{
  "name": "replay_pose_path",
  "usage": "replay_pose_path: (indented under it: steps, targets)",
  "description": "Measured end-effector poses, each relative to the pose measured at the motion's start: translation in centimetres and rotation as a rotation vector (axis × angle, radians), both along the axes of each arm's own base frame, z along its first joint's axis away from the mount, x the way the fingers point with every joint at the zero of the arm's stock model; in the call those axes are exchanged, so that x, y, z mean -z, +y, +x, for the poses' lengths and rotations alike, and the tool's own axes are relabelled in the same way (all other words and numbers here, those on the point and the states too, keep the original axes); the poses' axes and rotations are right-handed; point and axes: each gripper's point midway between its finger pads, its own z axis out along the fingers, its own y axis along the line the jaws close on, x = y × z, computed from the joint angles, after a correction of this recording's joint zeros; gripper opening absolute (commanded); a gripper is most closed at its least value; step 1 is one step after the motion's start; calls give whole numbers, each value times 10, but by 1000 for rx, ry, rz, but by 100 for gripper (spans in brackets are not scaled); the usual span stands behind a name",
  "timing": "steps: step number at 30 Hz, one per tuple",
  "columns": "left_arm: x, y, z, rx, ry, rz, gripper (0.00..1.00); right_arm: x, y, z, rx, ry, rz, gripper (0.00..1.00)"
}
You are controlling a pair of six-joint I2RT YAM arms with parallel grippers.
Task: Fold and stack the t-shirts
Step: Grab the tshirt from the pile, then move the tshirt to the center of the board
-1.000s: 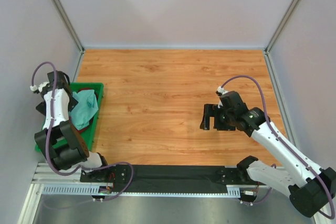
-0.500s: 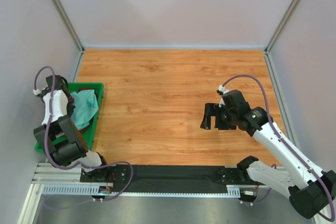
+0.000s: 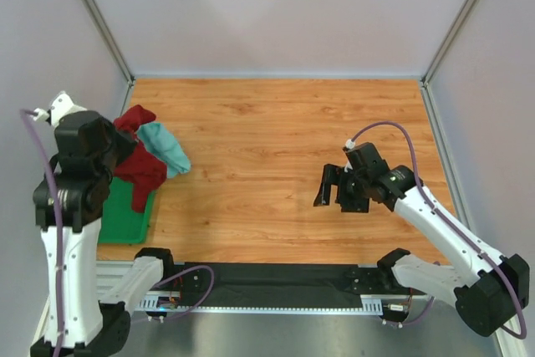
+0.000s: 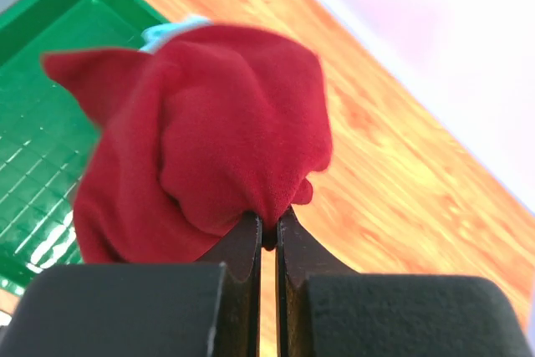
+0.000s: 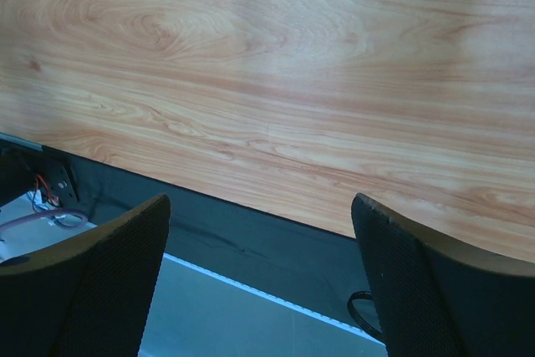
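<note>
My left gripper point(image 4: 267, 230) is shut on a fold of the dark red t-shirt point(image 4: 217, 131), which bunches up right in front of the jaws. From above, the left arm stands raised at the left edge and the red t-shirt point(image 3: 142, 169) hangs from it over the tray's right side. The pale teal t-shirt point(image 3: 164, 146) clings beside the red one; only a sliver of this teal t-shirt point(image 4: 171, 31) shows in the left wrist view. My right gripper point(image 3: 334, 194) hovers open over the bare wood at mid-right, nothing between its fingers point(image 5: 393, 273).
The bright green tray point(image 3: 125, 215) lies at the near left, its ribbed floor point(image 4: 42, 123) under the lifted cloth. A black strip point(image 3: 284, 277) and metal rail run along the near edge. Grey walls with metal posts point(image 3: 100, 27) close in the wooden table point(image 3: 276, 123).
My left gripper shut inside the tray and the arm swung up, lifting the red t-shirt out with the teal one trailing. The right gripper dipped slightly and barely moved.
</note>
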Motion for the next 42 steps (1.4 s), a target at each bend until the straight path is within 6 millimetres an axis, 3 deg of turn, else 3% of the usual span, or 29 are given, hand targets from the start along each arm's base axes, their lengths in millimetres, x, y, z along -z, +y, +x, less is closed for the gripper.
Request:
replay_pose_path:
  steps: [4, 8, 10, 14, 18, 19, 21, 23, 24, 27, 31, 34, 36, 38, 40, 42]
  targets:
    - [-13, -10, -45, 53, -65, -25, 0, 5, 4, 1, 33, 40, 11, 91]
    - [2, -23, -81, 130, -85, -61, 0, 2, 8, 4, 57, 41, 33, 91]
    - [9, -44, -80, 238, -103, -110, 0, -1, 9, 6, 67, 22, 54, 91]
    - [34, -100, -53, 512, -88, -241, 0, -4, 8, 5, 79, -7, 75, 91]
    - [74, -174, -45, 829, 94, -264, 1, -5, 9, 10, 88, -26, 79, 91]
    - [76, -193, -53, 915, 113, -263, 17, -5, 9, 11, 89, -27, 79, 91]
    - [89, -228, -57, 1044, 190, -234, 62, -1, 10, 13, 93, -20, 67, 92]
    - [102, -245, -52, 1092, 250, -192, 78, 3, 10, 16, 95, -9, 53, 92]
    - [110, -247, -45, 1083, 281, -157, 87, 5, 10, 17, 96, -3, 46, 92]
    - [118, -234, -15, 1010, 316, -60, 89, 11, 10, 20, 93, 10, 25, 92]
    - [106, -198, 43, 846, 292, 13, 89, 16, 12, 24, 78, 22, 6, 92]
    - [123, -166, 95, 715, 343, 72, 89, 20, 14, 28, 65, 33, -8, 92]
    - [151, -151, 124, 659, 408, 96, 89, 23, 16, 29, 53, 45, -13, 92]
    - [197, -137, 147, 613, 524, 114, 89, 26, 18, 31, 41, 57, -16, 92]
    - [250, -122, 160, 573, 663, 137, 90, 27, 19, 33, 28, 62, -17, 92]
    - [292, -110, 160, 544, 783, 161, 90, 27, 20, 36, 20, 64, -17, 92]
